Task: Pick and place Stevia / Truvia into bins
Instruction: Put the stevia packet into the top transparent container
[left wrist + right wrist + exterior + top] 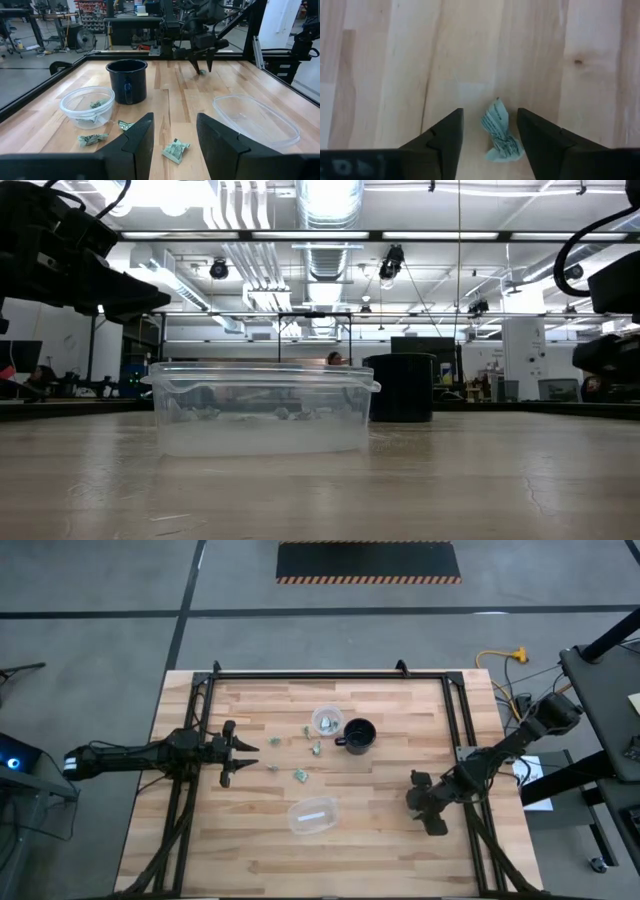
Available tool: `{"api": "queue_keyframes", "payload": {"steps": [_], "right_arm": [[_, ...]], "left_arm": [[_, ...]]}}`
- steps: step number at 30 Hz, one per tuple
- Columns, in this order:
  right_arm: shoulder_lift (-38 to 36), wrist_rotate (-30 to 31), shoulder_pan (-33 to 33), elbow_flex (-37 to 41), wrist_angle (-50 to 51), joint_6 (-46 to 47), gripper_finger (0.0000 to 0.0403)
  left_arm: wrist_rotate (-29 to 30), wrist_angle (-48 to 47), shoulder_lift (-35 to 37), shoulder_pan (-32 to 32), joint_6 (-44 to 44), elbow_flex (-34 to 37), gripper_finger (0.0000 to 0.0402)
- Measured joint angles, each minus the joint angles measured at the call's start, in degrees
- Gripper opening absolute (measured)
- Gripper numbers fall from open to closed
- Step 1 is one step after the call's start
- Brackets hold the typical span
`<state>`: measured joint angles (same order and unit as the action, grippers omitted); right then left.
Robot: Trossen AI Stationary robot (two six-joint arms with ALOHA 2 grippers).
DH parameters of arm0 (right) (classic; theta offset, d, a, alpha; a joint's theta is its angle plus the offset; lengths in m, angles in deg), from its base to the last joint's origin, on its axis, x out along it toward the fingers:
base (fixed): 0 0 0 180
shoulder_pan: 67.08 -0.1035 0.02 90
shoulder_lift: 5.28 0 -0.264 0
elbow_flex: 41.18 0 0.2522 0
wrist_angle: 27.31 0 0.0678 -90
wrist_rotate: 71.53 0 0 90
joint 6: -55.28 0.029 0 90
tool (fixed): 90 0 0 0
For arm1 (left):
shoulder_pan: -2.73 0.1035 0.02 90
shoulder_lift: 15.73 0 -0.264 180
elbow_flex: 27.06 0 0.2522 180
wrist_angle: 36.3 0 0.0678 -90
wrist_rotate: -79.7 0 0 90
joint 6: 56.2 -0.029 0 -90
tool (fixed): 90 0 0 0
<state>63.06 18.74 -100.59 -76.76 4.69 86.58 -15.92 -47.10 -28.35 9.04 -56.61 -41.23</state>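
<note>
pale wood table (pixel 380 830), crumpled paper packet (pixel 500 132)

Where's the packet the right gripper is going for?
On the table's right side, the packet lies between the right gripper's open fingers, well right of the black mug.

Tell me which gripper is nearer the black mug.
Right, narrowly. The right gripper hangs over a crumpled packet on the near right of the black mug; the left gripper waits farther off, across the scattered packets.

Bright, even overhead light; ceiling lamps (pixel 330 195) glaring — soft shadows, tabletop (pixel 320 490) blurred
</note>
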Motion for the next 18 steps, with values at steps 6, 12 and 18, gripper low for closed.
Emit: {"api": "queue_keyframes", "payload": {"steps": [6, 12, 18], "right_arm": [[-0.1, 0.4, 0.0, 1.8, -0.7, 3.2, 0.0105], [0.0, 0.5, 0.1, 1.4, 0.0, 2.8, 0.0019], [0.4, -0.5, 1.1, -1.0, -1.1, 0.6, 0.0014]], "left_arm": [[0.0, 0.0, 0.0, 0.0, 0.0, 0.0, 0.0132], [0.0, 0.0, 0.0, 0.0, 0.0, 0.0, 0.0132], [0.0, 0.0, 0.0, 0.0, 0.0, 0.0, 0.0132]]}}
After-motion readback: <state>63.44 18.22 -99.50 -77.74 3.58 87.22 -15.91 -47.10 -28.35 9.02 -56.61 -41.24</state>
